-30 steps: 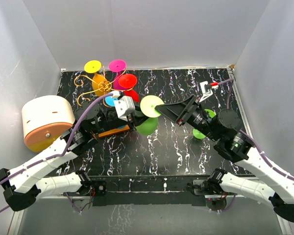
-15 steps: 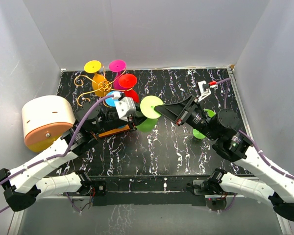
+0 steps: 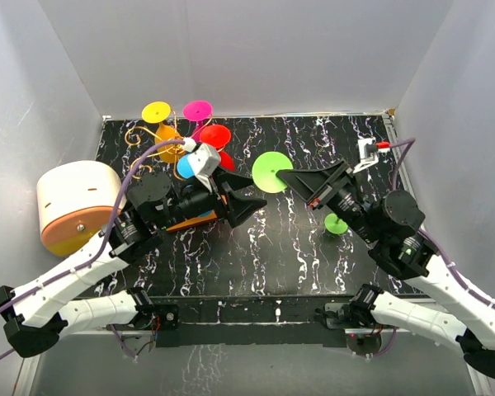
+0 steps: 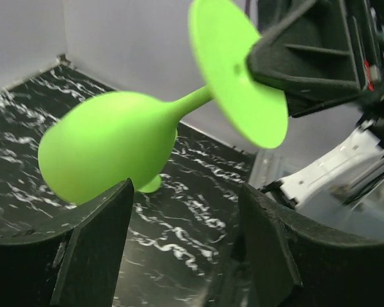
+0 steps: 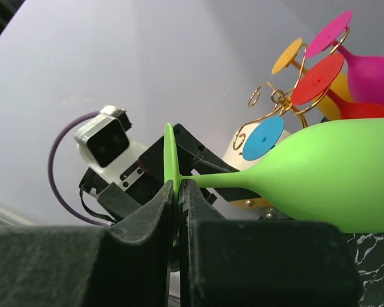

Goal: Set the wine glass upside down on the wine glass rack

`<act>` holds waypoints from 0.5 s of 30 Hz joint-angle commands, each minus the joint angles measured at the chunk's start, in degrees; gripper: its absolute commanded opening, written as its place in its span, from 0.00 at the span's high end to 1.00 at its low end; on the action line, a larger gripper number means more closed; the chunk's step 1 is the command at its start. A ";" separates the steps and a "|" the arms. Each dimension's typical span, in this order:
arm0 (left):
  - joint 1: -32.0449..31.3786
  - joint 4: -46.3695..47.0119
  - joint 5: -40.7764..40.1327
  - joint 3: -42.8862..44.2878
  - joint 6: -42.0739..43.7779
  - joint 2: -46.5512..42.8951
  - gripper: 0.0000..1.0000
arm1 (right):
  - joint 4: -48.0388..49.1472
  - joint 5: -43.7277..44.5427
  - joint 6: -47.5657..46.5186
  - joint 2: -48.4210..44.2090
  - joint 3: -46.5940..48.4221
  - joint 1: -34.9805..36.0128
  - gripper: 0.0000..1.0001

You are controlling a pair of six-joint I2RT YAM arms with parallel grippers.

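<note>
While my right gripper [image 5: 177, 192] pinches the wine glass [image 4: 109, 153] by its foot and my left gripper [image 3: 246, 205] gapes, the bowl points down toward the table.

Green wine glass [image 4: 109, 153] airborne, upside down, held by foot; gold wire rack [image 5: 278, 97] rear-left, upright.

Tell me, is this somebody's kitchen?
Probably not: it looks like a robot test booth. Plain white walls box in a black table, and two robot arms are mounted at its near edge.
</note>
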 commanded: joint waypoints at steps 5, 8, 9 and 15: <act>-0.27 -4.50 -7.95 6.33 -35.51 -0.62 0.38 | -0.40 6.16 -1.43 -3.06 0.06 -0.04 1.00; -0.27 -1.72 -5.37 5.63 -41.86 -1.18 0.38 | -2.15 6.25 -0.59 -3.00 0.15 -0.03 1.00; -0.26 -0.13 -4.64 4.99 -43.69 -1.40 0.38 | -2.77 6.24 -0.38 -2.90 0.17 -0.03 1.00; -0.26 -1.96 -7.82 5.53 -48.36 -0.94 0.40 | -5.89 1.65 1.13 -0.97 1.76 -0.09 1.00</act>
